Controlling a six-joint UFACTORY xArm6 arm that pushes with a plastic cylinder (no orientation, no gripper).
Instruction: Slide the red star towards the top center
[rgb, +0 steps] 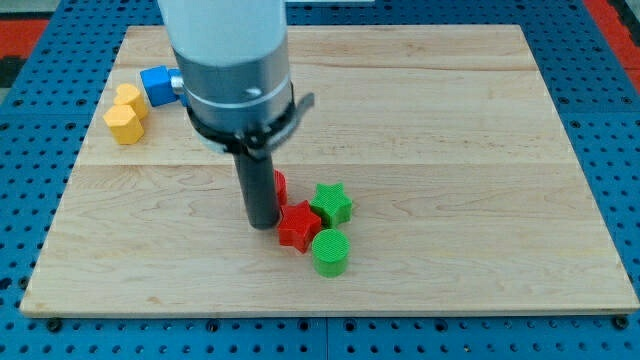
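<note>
Camera view: wooden board (450, 110) on a blue pegboard table (610, 60). My tip (264, 224) sits on the board a bit left of centre, low. There's no gripper on this arm, just a plain rod, so nothing to spread or pinch.

Red star (297, 225) is right at the tip's 3 o'clock, touching or nearly touching, can't tell which. Green star (331, 203) at the red star's 1 o'clock, touching it. Green cylinder (329, 251) at the red star's 4 o'clock, just beside it. Another red block (280, 184) peeks out behind the rod at the tip's 1 o'clock, shape mostly hidden.

Far off at the tip's 10 o'clock: two yellow blocks (126, 113) touching each other, a blue block (157, 83) just beside them at their 2 o'clock, and a second blue block to its right, partly behind the arm.
</note>
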